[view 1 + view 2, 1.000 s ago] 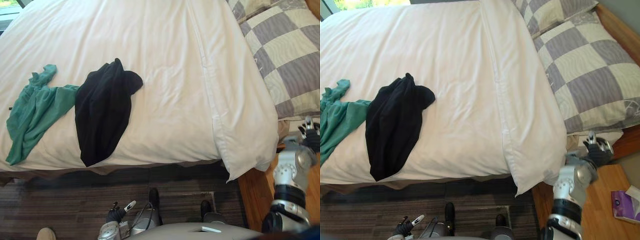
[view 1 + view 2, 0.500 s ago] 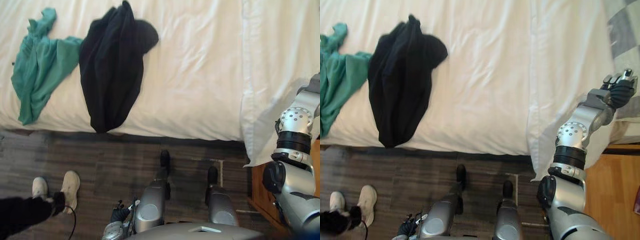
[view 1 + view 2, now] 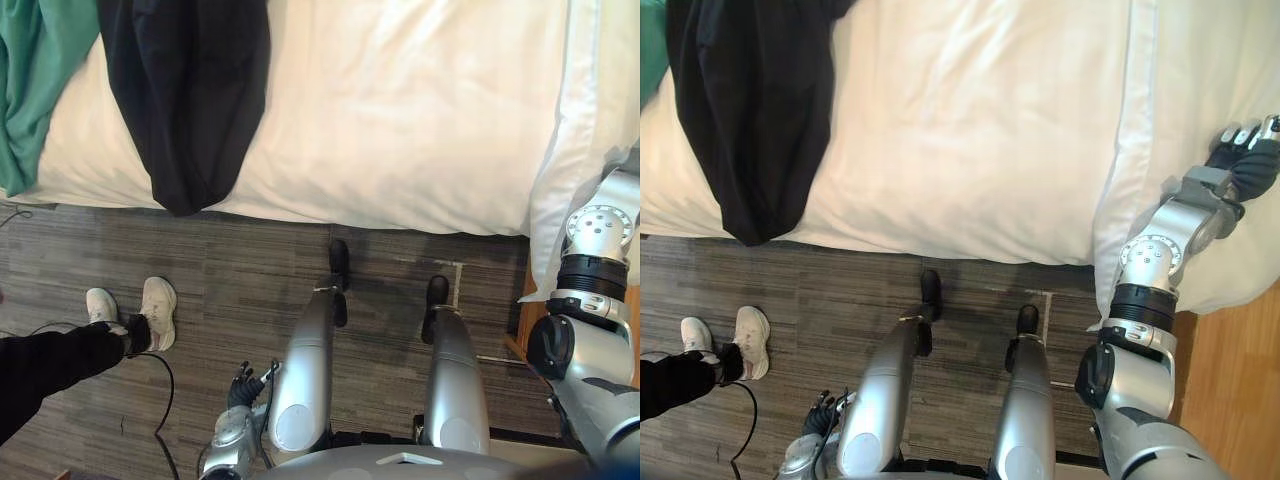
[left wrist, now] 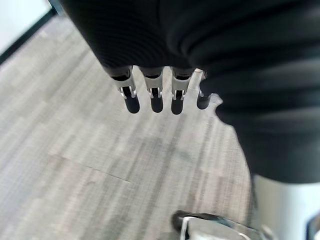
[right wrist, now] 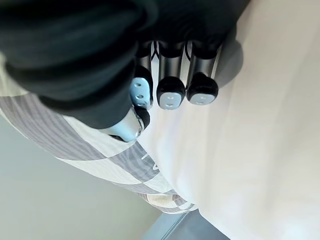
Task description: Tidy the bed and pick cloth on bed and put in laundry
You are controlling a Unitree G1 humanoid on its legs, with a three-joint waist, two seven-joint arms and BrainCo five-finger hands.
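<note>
Bed (image 3: 400,110) under a white duvet takes the upper part of both eye views, its near edge above a dark plank floor (image 3: 230,270). The black cloth (image 3: 190,90) lies on the duvet and droops over that edge, its upper part cut off by the frame. Just beside it, towards the robot's left, the green cloth (image 3: 35,70) also lies on the bed, and it too is cut off. In the right eye view it is a mere sliver at the corner.

The right arm (image 3: 1150,300) reaches up along the duvet's hanging corner. The right hand (image 3: 1245,160) is held over the white bedding, its fingers (image 5: 171,92) loosely bent with nothing in them. Whether they touch the fabric cannot be told. Its wrist view adds a grey-and-cream checked pillow (image 5: 75,145) past the fingers.

The left hand (image 3: 243,385) hangs low over the floor, well away from both cloths. Its fingers (image 4: 156,97) are relaxed and empty in its own wrist view.

A person's dark trouser leg (image 3: 50,365) and white shoes (image 3: 158,312) stand on the floor to the robot's left.
</note>
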